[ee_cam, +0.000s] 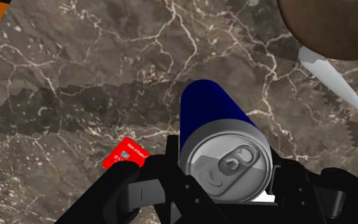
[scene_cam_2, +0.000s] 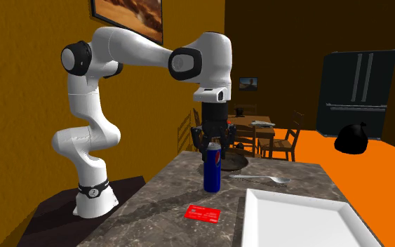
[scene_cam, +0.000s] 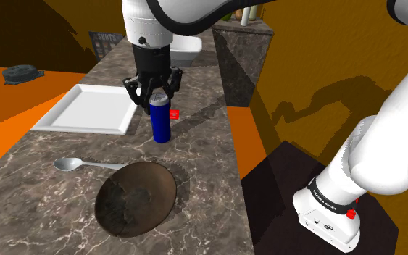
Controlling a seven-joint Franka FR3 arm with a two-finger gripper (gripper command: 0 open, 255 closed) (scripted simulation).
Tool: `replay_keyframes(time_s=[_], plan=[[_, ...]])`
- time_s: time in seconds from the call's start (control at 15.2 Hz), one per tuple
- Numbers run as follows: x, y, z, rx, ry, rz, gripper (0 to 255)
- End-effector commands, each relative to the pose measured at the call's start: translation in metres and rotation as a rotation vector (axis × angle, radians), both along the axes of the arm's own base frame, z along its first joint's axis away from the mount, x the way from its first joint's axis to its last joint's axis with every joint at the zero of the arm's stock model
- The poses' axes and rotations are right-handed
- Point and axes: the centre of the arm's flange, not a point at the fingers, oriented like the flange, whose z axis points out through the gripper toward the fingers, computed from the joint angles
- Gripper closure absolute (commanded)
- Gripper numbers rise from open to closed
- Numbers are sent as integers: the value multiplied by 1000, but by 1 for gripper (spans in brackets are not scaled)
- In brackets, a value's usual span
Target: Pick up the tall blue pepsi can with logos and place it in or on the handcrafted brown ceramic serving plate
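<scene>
The tall blue can point(scene_cam: 160, 119) with a silver top stands upright on the marble counter, a short way beyond the brown plate point(scene_cam: 135, 197) in the shoulder view. My gripper point(scene_cam: 156, 90) hangs straight over it, open, one finger on either side of the can's upper part. In the wrist view the can point(ee_cam: 215, 114) sits between my fingers point(ee_cam: 171, 159), with a thin gap on one side. The round, dark brown plate point(ee_cam: 336, 32) has nothing on it. From the second exterior view, the can point(scene_cam_2: 212, 172) shows its logo and the gripper point(scene_cam_2: 212, 144) is at its top.
A silver spoon point(scene_cam: 79, 164) lies between can and plate. A small red card point(scene_cam: 174, 114) lies right beside the can. A white square tray point(scene_cam: 90, 109) lies toward the shoulder view's left. A dark stone block point(scene_cam: 242, 65) rises behind the can.
</scene>
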Motion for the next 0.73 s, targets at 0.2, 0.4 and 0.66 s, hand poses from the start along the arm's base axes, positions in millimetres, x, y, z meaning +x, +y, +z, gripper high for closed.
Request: replay_keyframes(time_s=[0.2,0.4,0.66], plan=[[0,0,0,0,1,0,255],[0,0,0,0,1,0,255],[0,0,15,0,1,0,255]])
